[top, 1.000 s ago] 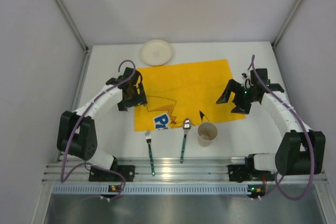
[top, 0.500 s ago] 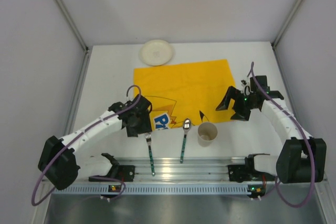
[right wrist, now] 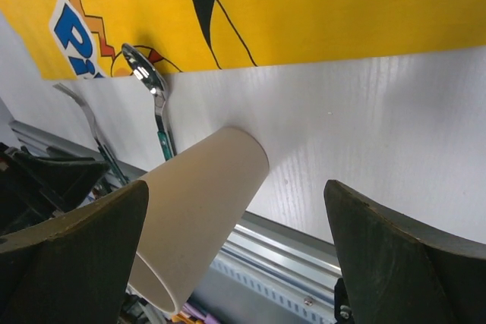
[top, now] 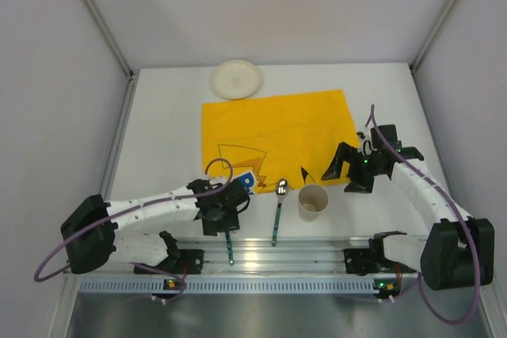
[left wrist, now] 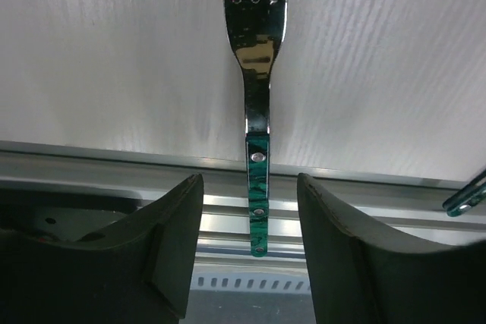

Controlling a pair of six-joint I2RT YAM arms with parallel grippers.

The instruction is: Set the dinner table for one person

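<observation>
**Early Going: Mat Down, Four Pieces Left to Place**

Opening wide on the white surface (top: 158, 124), running down to the ribbed rail (top: 277, 263) at the near edge. Finding the yellow placemat (top: 277, 128) flat across the middle of it, which looks like the only step finished.

Cutting to the right end effector (top: 347, 173): hangs over the mat's near right corner, jaws spread wide, gripping nothing. Then the left end effector (left wrist: 249, 187): sits low over the near edge, jaws apart, nothing pinched.

Checking the plate (top: 236, 78) next: parked on bare surface just beyond the mat's far left corner, not on the mat, so probably wants bringing to the centre. On to the paper cup (top: 312, 202): upright, just off the mat's near edge, near the right end effector and untouched.

Down to the spoon (top: 278, 210): bowl at the mat's near edge, handle running out onto the rail. Finishing on the fork (left wrist: 257, 89): lying beside the spoon, handle between the left jaws with a clear gap on each side — lined up for a pickup by the look of it, not yet held.

Reckoning roughly one job of five done — plate, cup, spoon and fork all left to arrange.
</observation>
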